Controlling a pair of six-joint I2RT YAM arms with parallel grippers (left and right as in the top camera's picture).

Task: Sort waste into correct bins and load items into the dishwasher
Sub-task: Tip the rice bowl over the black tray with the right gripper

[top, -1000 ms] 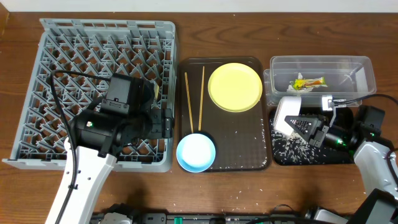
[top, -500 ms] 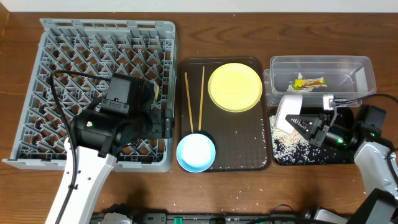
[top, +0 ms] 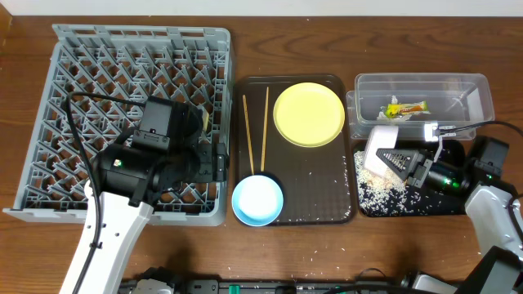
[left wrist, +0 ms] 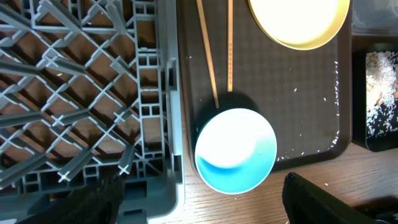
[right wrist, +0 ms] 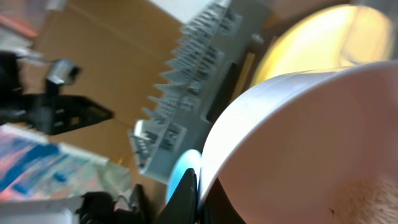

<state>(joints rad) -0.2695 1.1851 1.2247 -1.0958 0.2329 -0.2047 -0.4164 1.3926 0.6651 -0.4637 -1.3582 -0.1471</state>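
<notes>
1. Standing at the left end of the table is the grey dish rack (top: pixel 139 73). The left arm lies across its near-right part and hides the pegs beneath.
2. The left gripper (top: pixel 219 162) hangs over the rack's right edge. In its wrist view the two dark fingers (left wrist: pixel 93 199) sit in the bottom corners, spread wide with nothing between them, and the frame cuts them off.
3. The light blue bowl (top: pixel 257 200) stands upright at the near-left corner of the brown serving tray (top: pixel 327 188). Its rim overhangs the tray's edge.
4. Two chopsticks (top: pixel 255 122) lie side by side on that tray, left of the yellow plate (top: pixel 309 114). Their near ends stop just short of the bowl. The left wrist view crops their far ends and most of the plate.
5. The right gripper (top: pixel 391 162) is clamped on a white container (top: pixel 377 147) tipped over the left end of the black tray (top: pixel 425 206). I cannot tell whether it is a cup or a bowl.
6. In the blurred right wrist view the container fills the lower right of the frame. Two dark fingers pinch the rim, and a few crumbs cling inside.
7. Beige-white crumbs (top: pixel 377 196) are heaped in the black tray below the container. The gripper and right arm cover much of the tray.
8. Behind it, the clear tub (top: pixel 482 98) holds the green-and-yellow wrapper (top: pixel 406 107).
</notes>
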